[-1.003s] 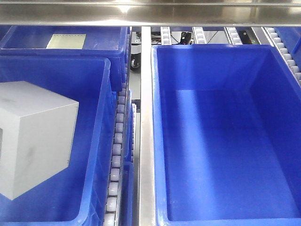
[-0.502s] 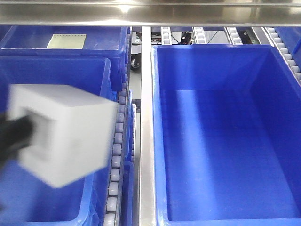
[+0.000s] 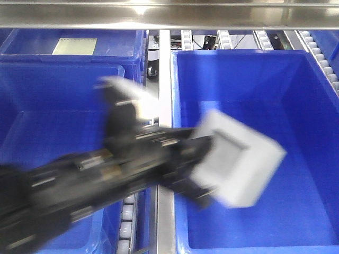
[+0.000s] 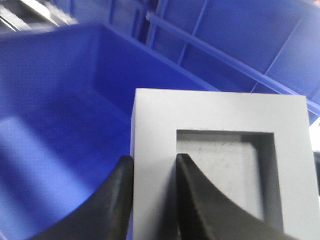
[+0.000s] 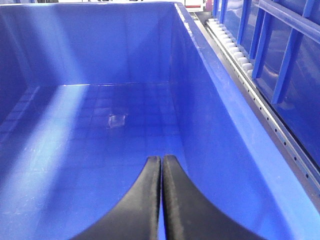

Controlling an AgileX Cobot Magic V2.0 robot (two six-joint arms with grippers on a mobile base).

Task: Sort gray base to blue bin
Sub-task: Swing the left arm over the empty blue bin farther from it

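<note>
The left gripper (image 4: 152,197) pinches one wall of the gray block (image 3: 239,161), holding it tilted above the left edge of the right-hand blue bin (image 3: 318,132). The right gripper (image 5: 161,192) hangs pressed together over a bin floor.

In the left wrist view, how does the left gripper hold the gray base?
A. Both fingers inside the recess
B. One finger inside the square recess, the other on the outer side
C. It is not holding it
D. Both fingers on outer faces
B: in the left wrist view the left gripper pinches one wall of the gray base, one finger in the recess and one outside.
</note>
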